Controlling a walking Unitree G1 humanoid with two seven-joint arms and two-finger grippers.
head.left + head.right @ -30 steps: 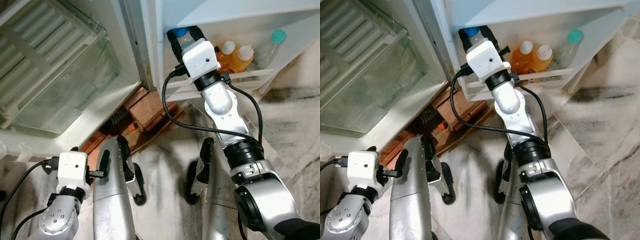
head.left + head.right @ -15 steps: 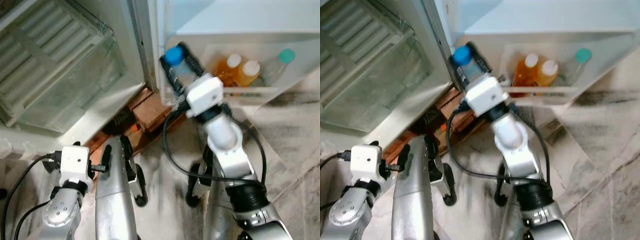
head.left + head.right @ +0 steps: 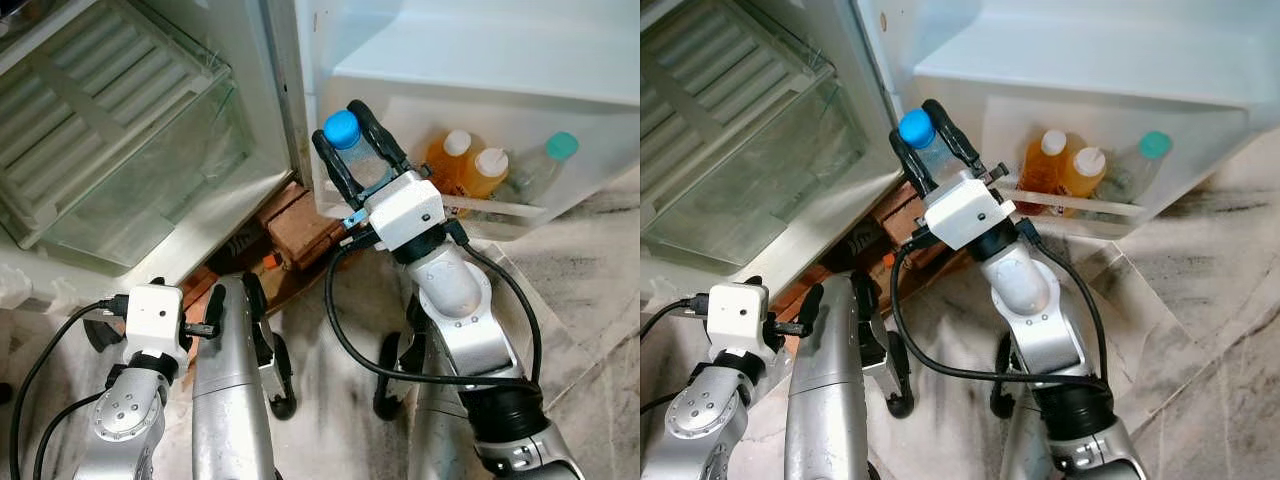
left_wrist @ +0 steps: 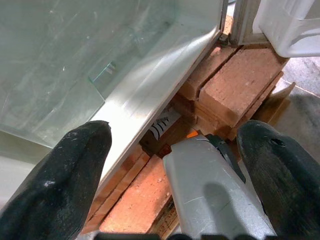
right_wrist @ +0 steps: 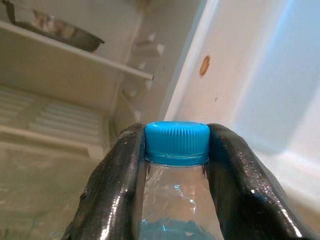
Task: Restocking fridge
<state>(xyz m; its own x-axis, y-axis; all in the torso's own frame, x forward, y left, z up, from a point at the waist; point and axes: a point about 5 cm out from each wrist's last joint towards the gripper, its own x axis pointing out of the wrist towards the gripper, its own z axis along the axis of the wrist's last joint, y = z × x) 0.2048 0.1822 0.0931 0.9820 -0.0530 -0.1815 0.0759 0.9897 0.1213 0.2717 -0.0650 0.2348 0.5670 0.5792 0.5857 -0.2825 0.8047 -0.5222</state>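
No label you can read — blue-capped bottle (image 3: 345, 140) sits pinched between right gripper (image 3: 349, 150) fingers; left gripper (image 4: 170, 165) spread.

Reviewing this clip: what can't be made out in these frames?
- Bottle base: hidden by the right gripper and wrist in the eye views, cut off in the right wrist view.
- Labels on the three door-shelf bottles: too small, behind the shelf rail.
- Contents of the metal bowl: seen from below, cut by the frame edge.

Silver arms, white wrist boxes, black cables
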